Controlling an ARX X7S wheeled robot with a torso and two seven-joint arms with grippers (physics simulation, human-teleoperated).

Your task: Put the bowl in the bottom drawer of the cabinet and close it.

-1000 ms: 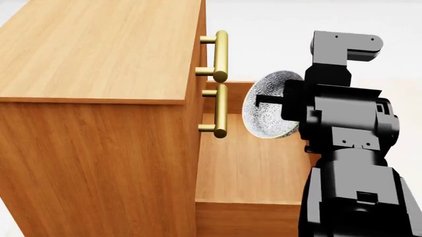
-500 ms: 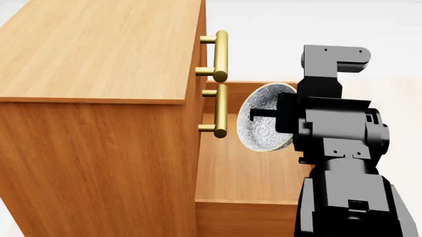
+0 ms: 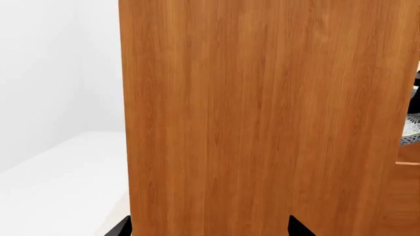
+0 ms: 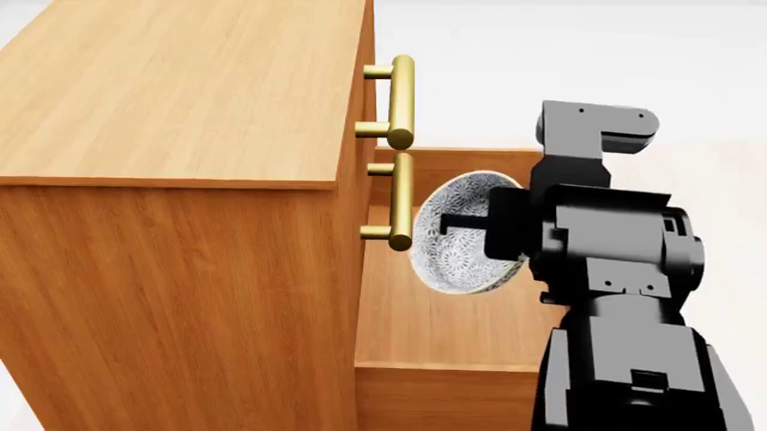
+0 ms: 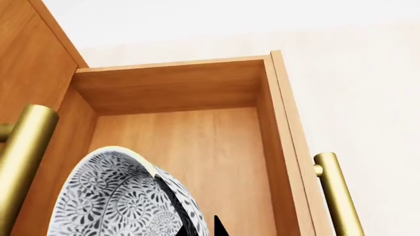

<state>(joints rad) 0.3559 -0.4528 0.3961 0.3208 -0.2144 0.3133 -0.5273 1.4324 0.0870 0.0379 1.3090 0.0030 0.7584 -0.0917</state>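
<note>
The speckled bowl [image 4: 450,258] hangs tipped on its side over the open bottom drawer [image 4: 455,323], close to the cabinet [image 4: 180,99] front. My right gripper [image 4: 477,223] is shut on the bowl's rim, one finger inside and one outside. The right wrist view shows the bowl [image 5: 108,196] above the drawer's bare floor [image 5: 196,142], with the drawer's brass handle [image 5: 338,196] off to one side. My left gripper [image 3: 210,231] is open, its tips wide apart against the cabinet's side wall [image 3: 262,118]. A sliver of the bowl [image 3: 412,125] shows past that wall.
Two brass handles [image 4: 401,99] [image 4: 400,202] of the upper drawers stick out just left of the bowl. My black right arm [image 4: 617,296] hides the drawer's right side. Pale floor [image 4: 707,90] lies beyond.
The right arm has carried the bowl down and to the left, closer to the cabinet front and lower over the open drawer.
</note>
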